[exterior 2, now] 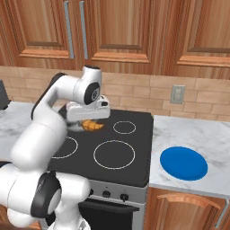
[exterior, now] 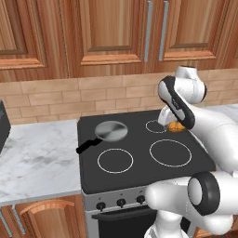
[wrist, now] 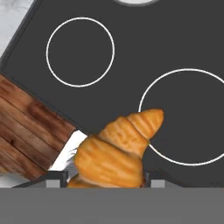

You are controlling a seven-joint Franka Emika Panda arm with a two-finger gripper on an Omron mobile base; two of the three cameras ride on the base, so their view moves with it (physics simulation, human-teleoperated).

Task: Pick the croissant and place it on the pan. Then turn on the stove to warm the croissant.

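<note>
My gripper (exterior 2: 88, 120) is shut on the croissant (exterior 2: 92, 126), a golden-orange curved pastry, and holds it in the air over the black stove (exterior 2: 140, 140), high above its front edge. In the left base view the croissant (exterior: 175, 126) peeks out from behind my forearm, right of the back right ring. The hand view has the croissant (wrist: 116, 151) clamped between my fingertips (wrist: 56, 179), pointing up over the stove (wrist: 131, 65). The grey pan (exterior: 111, 131) with its black handle sits on the back left burner, well to the left of the croissant.
A row of black knobs (exterior: 121, 202) lines the stove's steel front. A flat blue plate (exterior 2: 183, 163) lies on the marble counter to the right. Another marble counter (exterior: 37, 158) stretches left, with a dark appliance (exterior: 2, 125) at its edge. Wooden cabinets hang overhead.
</note>
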